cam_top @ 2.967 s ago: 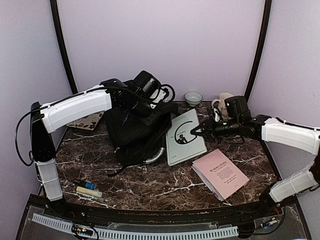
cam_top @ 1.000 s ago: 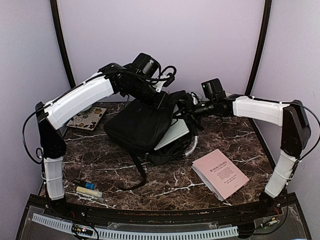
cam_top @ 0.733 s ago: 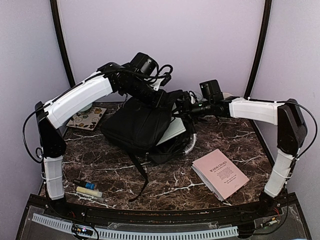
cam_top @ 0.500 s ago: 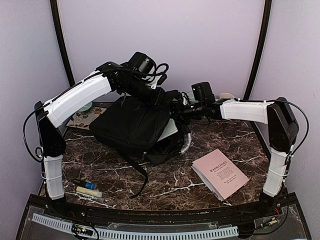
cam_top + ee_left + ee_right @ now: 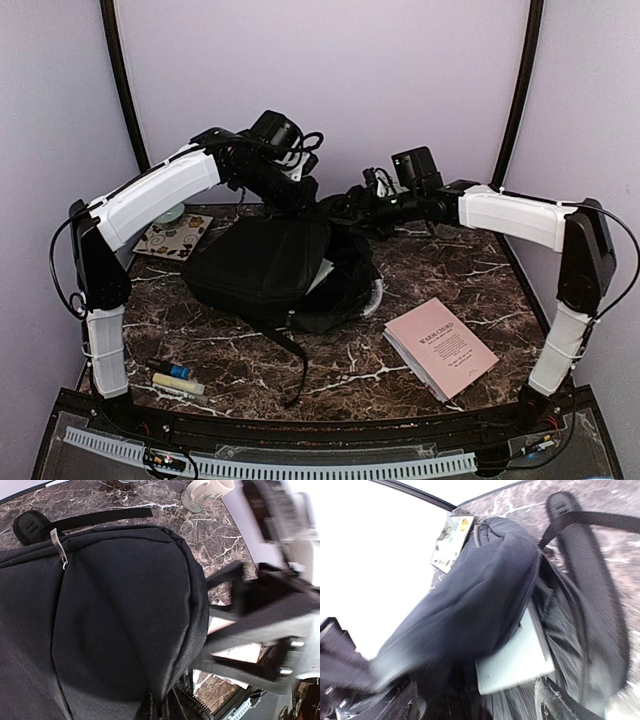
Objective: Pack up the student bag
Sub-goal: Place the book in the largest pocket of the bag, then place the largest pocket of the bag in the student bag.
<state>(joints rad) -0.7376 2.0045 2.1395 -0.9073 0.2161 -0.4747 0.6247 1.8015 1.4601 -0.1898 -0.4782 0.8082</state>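
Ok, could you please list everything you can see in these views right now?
student bag: one, black, centre of the table, top side lifted.
book: one, pale grey, partly inside the bag's opening.
booklet: one, pink, flat on the table right of the bag.
patterned card: one, cream with spots, far left.
mug: one, cream, on the table beyond the bag.
marker: one, blue, near left corner.
tube: one, cream, beside the marker.
table: one, dark marble.
left tool: one, black, shut on the bag's top.
right tool: one, black, open at the bag's mouth.
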